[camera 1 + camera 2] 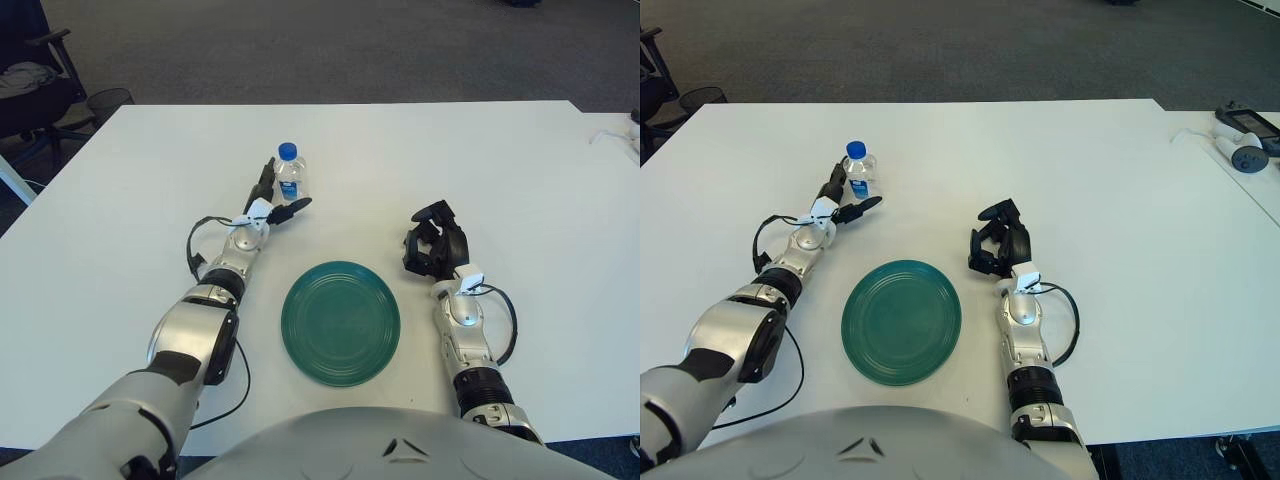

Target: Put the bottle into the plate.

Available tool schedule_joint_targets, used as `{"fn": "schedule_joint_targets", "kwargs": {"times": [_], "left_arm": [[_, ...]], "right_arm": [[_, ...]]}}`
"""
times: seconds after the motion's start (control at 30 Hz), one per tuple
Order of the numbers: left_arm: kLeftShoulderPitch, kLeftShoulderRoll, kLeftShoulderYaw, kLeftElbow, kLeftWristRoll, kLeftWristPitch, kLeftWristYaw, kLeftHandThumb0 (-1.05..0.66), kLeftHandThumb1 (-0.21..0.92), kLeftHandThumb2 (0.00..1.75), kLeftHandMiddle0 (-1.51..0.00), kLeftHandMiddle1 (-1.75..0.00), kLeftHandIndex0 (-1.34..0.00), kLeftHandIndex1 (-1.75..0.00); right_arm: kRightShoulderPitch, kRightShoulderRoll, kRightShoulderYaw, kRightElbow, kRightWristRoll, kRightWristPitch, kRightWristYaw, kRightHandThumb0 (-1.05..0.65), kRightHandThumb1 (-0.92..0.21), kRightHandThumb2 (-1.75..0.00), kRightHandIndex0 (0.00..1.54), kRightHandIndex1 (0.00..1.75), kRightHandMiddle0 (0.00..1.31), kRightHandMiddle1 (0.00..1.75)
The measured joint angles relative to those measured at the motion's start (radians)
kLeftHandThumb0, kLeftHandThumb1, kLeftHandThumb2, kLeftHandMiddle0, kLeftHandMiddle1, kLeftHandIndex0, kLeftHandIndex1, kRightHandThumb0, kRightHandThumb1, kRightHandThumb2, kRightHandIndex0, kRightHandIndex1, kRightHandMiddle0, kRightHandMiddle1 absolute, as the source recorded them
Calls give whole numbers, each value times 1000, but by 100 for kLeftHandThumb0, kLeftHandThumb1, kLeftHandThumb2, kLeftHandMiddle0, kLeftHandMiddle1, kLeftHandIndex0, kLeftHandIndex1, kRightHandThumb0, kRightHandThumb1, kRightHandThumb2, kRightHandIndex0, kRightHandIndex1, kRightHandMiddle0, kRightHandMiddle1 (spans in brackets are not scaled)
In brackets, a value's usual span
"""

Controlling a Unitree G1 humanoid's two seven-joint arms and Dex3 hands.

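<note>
Left eye view: the left hand is spread and holds nothing; the upright bottle stands just beyond it, between its fingers, farther away than the right hand.

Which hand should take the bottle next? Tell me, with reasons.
Left. The left hand is already at the bottle, its fingers spread on either side of it but not closed. The right hand shows to the right of the plate, far from the bottle, so it would have to cross over.
</note>
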Motion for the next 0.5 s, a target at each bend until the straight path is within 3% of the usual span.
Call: {"fn": "schedule_joint_targets", "kwargs": {"times": [0.5], "left_arm": [[-33, -30, 29, 19, -5, 27, 0, -105, 89, 2, 0, 0, 0, 0]], "right_arm": [[-1, 0, 0, 1, 0, -1, -2, -1, -39, -124, 59, 175, 33, 170]]}}
